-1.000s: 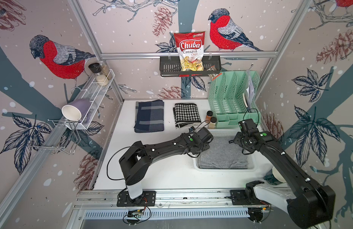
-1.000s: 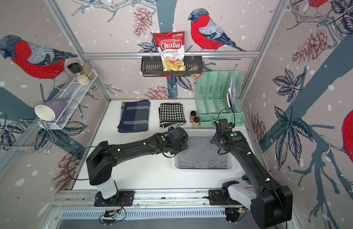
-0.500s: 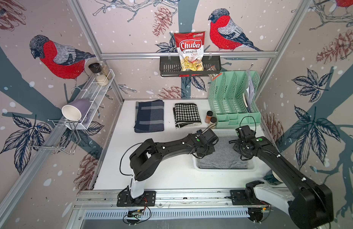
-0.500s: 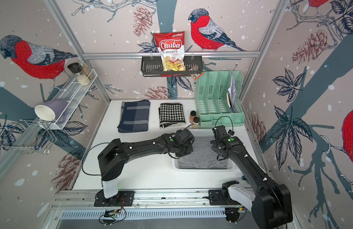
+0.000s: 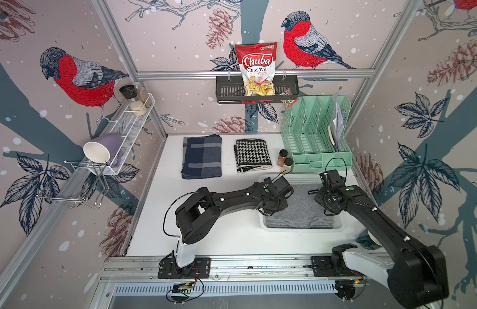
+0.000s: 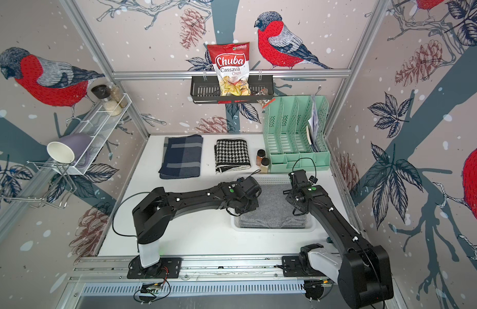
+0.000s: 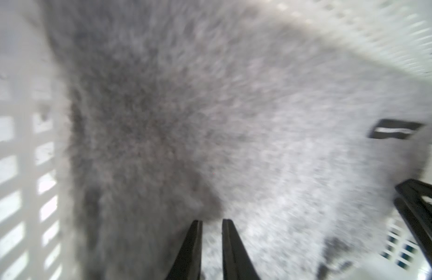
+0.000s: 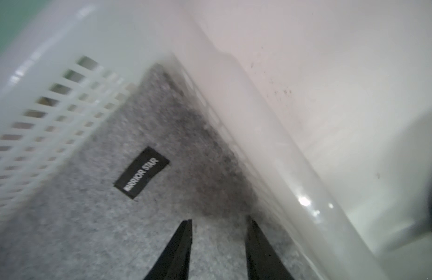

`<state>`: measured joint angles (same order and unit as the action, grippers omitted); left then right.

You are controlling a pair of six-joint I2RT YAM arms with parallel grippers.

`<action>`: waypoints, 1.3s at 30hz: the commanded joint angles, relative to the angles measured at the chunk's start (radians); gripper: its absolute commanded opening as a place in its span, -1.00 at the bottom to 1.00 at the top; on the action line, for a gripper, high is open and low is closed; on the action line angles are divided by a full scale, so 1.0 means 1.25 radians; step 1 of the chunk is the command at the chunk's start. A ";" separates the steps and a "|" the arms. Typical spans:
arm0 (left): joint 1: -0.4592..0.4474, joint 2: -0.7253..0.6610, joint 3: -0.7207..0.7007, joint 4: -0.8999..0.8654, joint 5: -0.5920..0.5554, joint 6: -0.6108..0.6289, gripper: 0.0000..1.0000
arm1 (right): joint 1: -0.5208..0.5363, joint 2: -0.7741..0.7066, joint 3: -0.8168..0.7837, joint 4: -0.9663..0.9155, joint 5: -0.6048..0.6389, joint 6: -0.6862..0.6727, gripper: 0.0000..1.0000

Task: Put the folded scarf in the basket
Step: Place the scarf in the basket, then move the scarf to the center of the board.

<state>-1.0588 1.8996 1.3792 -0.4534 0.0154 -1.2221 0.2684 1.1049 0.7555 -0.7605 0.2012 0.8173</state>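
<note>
The folded scarf (image 5: 304, 211) (image 6: 275, 211) is grey and lies flat inside the white perforated basket (image 5: 299, 229) (image 6: 272, 229) at the right front of the table. A black label (image 8: 141, 172) is sewn on its top. My left gripper (image 7: 212, 221) hangs just over the scarf (image 7: 210, 109) near the basket's left wall (image 7: 16, 169). Its jaws stand a narrow gap apart, and nothing is pinched between them. My right gripper (image 8: 218, 220) is open over the scarf (image 8: 89, 218), close to the basket's right wall (image 8: 270, 157). In both top views each wrist hides its own fingertips.
A navy plaid cloth (image 5: 202, 156) and a houndstooth cloth (image 5: 252, 155) lie folded at the back. Two spice jars (image 5: 285, 159) stand beside the mint-green organiser (image 5: 315, 133), just behind the basket. A black shelf (image 5: 256, 92) holds a chips bag; a white wire shelf (image 5: 125, 125) carries a mug.
Both wrists have shifted toward the front of the basket and come lower over the scarf. The scarf lies in the basket as before.
</note>
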 commanded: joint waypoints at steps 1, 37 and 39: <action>-0.002 -0.039 0.038 -0.023 -0.039 0.032 -0.43 | 0.001 -0.023 0.039 -0.011 0.016 0.019 -0.05; 0.990 -0.360 -0.337 0.062 0.118 0.300 -0.57 | 0.340 0.012 0.232 0.171 -0.053 -0.043 0.01; 1.018 -0.323 -0.332 0.077 0.114 0.303 -0.45 | 0.337 0.012 0.222 0.177 -0.058 -0.044 0.02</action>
<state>0.1726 1.4513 0.9550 -0.4179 0.1337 -0.8749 0.6930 1.1213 1.0443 -0.5728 0.1478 0.7818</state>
